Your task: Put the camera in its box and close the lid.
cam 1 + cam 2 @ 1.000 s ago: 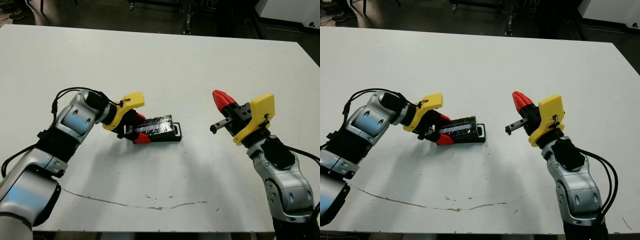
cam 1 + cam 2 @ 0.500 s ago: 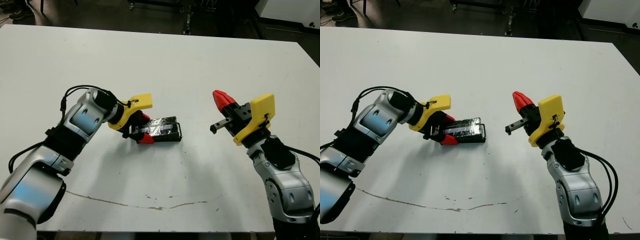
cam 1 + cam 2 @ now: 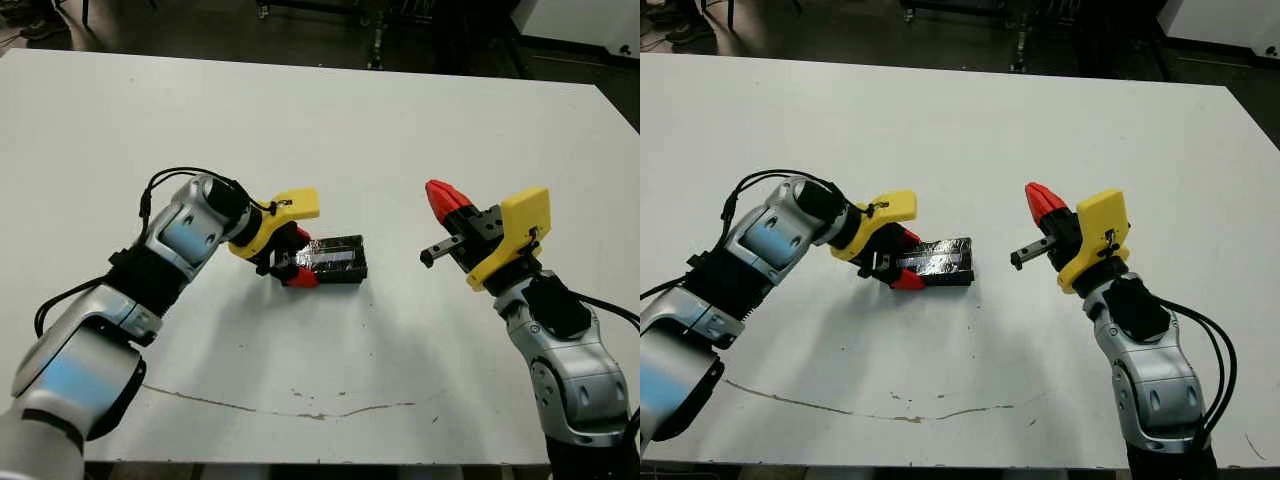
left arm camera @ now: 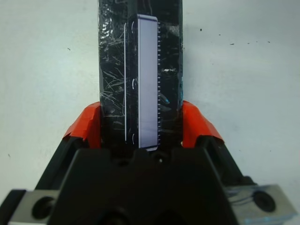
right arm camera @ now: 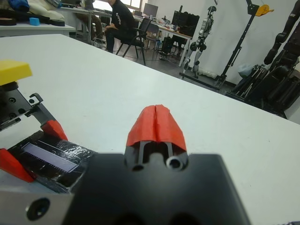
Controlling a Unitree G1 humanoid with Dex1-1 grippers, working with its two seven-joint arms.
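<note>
The box (image 3: pixel 336 259) lies flat on the white table (image 3: pixel 330 130), left of centre, with the lid (image 4: pixel 140 70) on top of it: glossy black with a silvery strip down its face. My left gripper (image 3: pixel 303 258) is shut on the box's left end, one red finger (image 4: pixel 86 124) against each long side. The camera is hidden from every view. My right gripper (image 3: pixel 442 197) is shut and holds nothing. It hangs above the table to the right of the box, well apart from it. The right wrist view also shows the box (image 5: pixel 51 159) with the left gripper's fingers around it.
A thin brown smear (image 3: pixel 300 410) runs across the table near its front edge. Beyond the far edge, the right wrist view shows a seated person (image 5: pixel 119 18), chairs and robot stands (image 5: pixel 206 28).
The lid, tilted over the tray before, now lies flat on the box. My left gripper and the box have shifted a little to the right. The right arm has not moved.
</note>
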